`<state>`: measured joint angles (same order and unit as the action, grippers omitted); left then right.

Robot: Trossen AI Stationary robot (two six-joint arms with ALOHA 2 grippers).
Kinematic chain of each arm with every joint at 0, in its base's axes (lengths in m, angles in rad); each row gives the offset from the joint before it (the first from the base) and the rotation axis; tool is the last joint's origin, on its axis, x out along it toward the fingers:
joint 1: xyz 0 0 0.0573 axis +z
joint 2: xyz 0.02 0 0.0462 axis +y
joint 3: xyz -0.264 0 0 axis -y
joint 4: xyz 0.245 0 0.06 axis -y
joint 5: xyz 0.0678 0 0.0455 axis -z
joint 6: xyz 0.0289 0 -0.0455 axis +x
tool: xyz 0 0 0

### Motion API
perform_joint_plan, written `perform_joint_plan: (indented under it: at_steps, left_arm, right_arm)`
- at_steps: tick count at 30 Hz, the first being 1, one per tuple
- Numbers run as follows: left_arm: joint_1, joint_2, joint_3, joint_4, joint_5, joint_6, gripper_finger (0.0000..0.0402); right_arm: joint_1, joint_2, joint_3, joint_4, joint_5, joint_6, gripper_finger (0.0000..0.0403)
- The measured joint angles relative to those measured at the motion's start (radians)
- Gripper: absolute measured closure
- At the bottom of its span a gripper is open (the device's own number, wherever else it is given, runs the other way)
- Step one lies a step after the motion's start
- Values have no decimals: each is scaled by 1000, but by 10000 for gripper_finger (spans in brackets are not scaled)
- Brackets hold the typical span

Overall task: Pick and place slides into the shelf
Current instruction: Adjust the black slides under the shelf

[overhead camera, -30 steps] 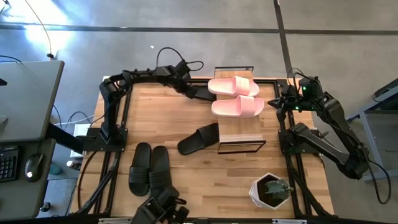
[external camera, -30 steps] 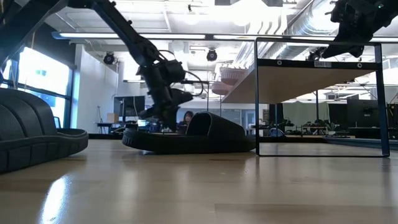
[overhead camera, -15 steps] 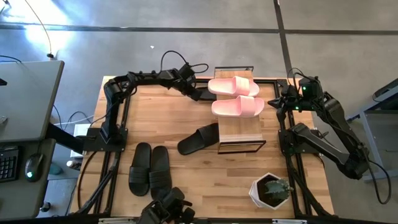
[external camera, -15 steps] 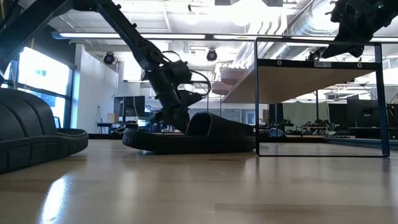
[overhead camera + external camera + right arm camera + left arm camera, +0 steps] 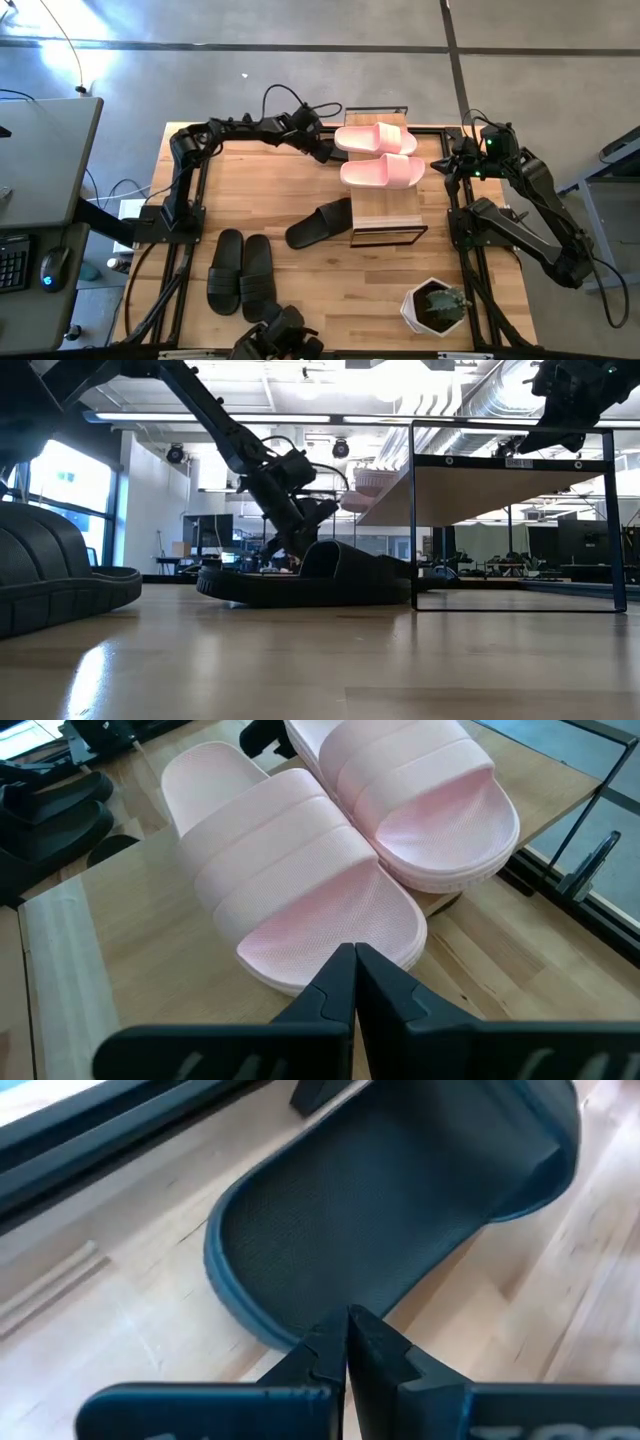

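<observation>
Pink pair of slides [image 5: 377, 155]: side by side on the shelf [image 5: 385, 212] plank top. The left gripper [image 5: 325, 152], fingers pressed together and holding nothing, hovers just beside the farther pink slide's end. The right gripper [image 5: 352, 982], fingers likewise together and empty, sits at the pair's opposite side.

Single black slide [image 5: 319, 223]: on the table [image 5: 250, 190], nearer than the left gripper, one end tucked under the shelf and hidden.

Black pair [image 5: 240, 272]: well apart from both grippers.

Sixth slide: not made out.

Potted plant [image 5: 436, 305]: near corner.
</observation>
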<state>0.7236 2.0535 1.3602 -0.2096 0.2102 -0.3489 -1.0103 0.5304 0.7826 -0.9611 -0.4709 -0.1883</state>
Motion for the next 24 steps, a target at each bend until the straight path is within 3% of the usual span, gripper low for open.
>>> perform_joint_plan:
  at_steps: [8,13,17,24]
  left_arm:
    - [15,-57,2,-9,-25,2,401]
    - [16,-81,0,-149,-164,63,401]
    - [15,-71,1,-207,-215,141,401]
    - [15,-31,1,-171,-165,125,401]
  right_arm:
    - [0,0,0,0,-1,0,402]
    - [0,0,0,0,-4,-2,402]
    - [0,0,0,0,-5,-4,402]
    - [0,0,0,0,-8,-4,402]
